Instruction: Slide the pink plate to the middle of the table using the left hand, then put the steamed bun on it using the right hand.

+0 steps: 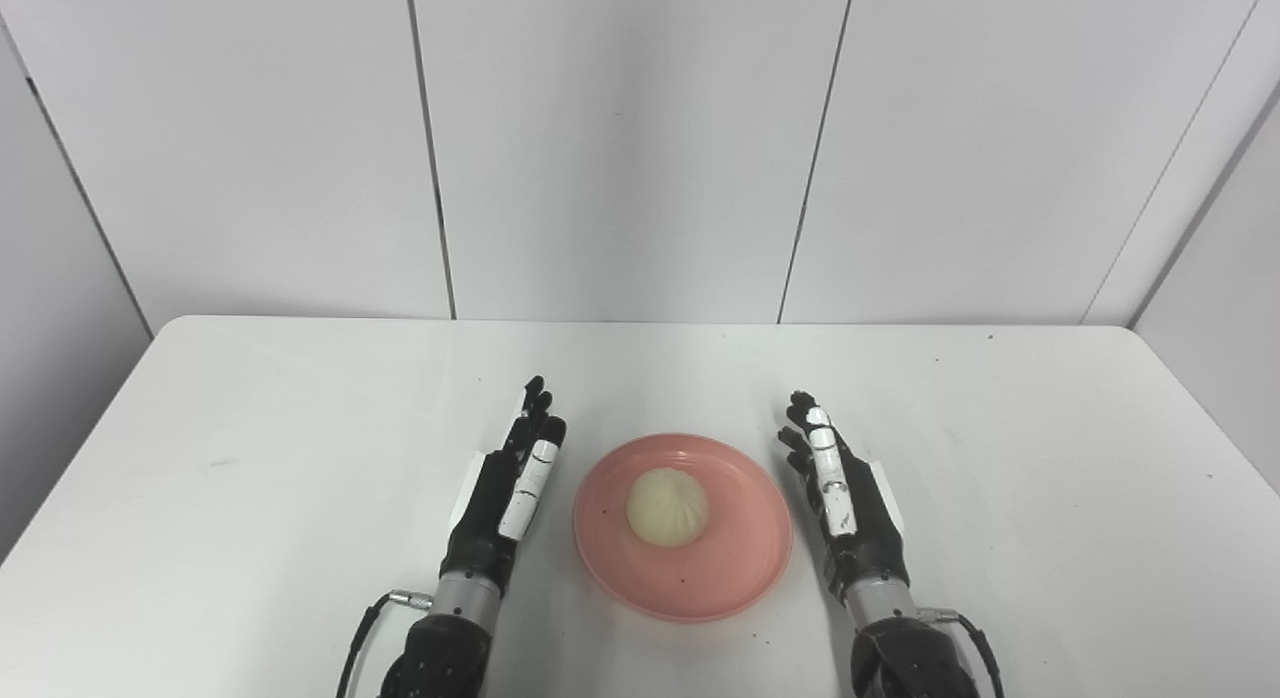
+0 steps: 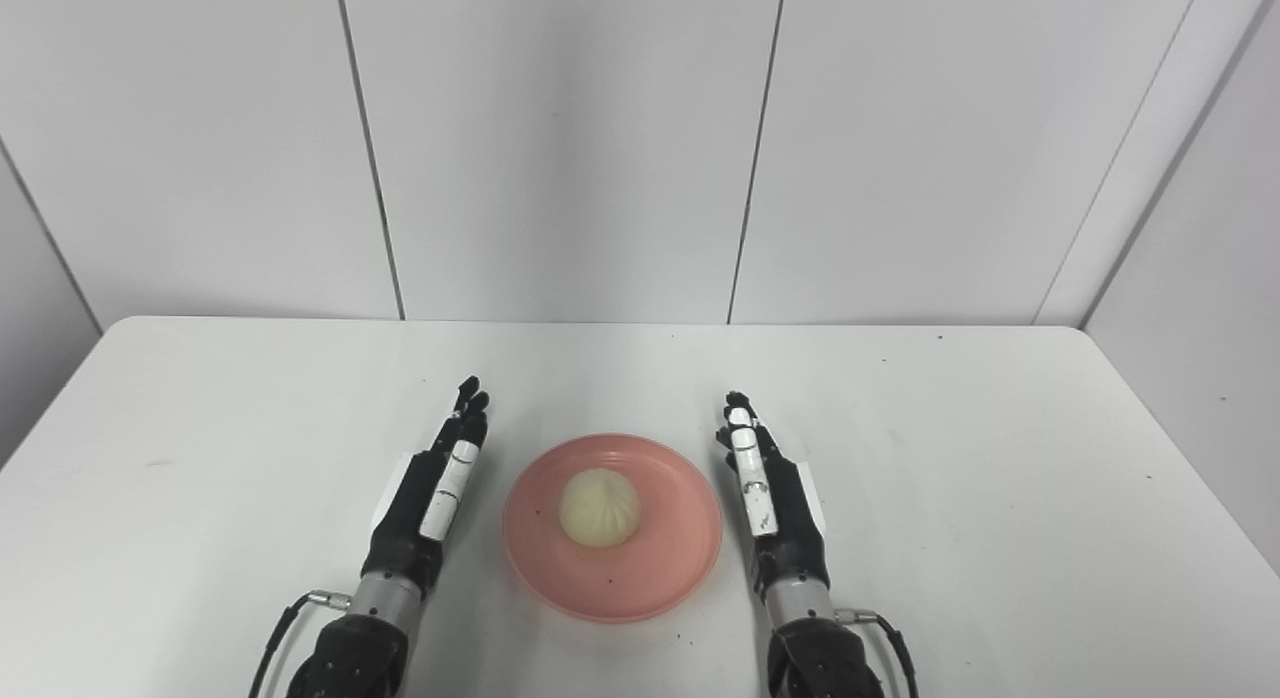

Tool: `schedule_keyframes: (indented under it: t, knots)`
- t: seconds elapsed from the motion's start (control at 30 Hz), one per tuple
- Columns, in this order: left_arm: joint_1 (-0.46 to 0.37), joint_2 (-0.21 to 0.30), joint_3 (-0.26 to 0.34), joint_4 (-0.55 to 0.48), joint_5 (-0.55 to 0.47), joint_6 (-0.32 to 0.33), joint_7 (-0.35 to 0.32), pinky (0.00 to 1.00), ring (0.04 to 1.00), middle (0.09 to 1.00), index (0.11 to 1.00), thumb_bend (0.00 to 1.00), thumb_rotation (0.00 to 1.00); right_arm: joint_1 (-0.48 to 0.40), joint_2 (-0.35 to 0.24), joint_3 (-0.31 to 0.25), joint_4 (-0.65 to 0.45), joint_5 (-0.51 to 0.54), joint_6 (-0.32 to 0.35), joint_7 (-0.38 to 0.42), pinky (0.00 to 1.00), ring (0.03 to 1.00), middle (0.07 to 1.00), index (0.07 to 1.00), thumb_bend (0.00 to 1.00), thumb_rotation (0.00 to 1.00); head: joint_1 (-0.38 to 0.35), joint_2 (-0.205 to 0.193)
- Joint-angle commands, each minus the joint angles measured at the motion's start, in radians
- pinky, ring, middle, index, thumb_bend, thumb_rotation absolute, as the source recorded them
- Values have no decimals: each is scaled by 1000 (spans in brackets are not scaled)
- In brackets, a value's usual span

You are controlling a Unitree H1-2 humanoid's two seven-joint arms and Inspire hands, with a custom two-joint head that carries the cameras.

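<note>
the steamed bun [image 1: 667, 507] lies on the pink plate [image 1: 740, 578] near the table [image 1: 250, 458] front edge, between the released left hand [image 1: 510, 488] and released right hand [image 1: 845, 498].

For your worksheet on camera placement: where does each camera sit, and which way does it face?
Left eye view: on the head, facing down and forward at the white table; both forearms show.
Right eye view: beside it, a little rightward, so the scene sits further left.
Shared: round pink plate holding the pale steamed bun, between the open left hand and right hand.

Two head cameras side by side, looking down, sharing the table [image 1: 300, 428]
</note>
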Motion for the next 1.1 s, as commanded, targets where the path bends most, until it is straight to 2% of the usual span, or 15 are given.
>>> schedule_keyframes:
  t: [0.0, 0.7, 1.07]
  knots:
    - [-15, -6, -4, -20, 3, 3, 3, 1000, 998, 1000, 1000, 720, 1000, -11, -3, 1, -32, -2, -3, 5, 951, 905, 928, 906, 679, 1000, 1, 0]
    - [-13, -6, -10, -30, 5, 19, 1, 1000, 993, 1000, 1000, 743, 1000, -9, -8, 4, -39, -5, 17, 9, 918, 899, 921, 899, 680, 1000, 2, 2]
    - [-13, -6, -15, -34, 4, 27, -2, 1000, 987, 1000, 1000, 713, 1000, -8, -10, 7, -39, -3, 23, 12, 901, 900, 919, 898, 689, 1000, 2, 2]
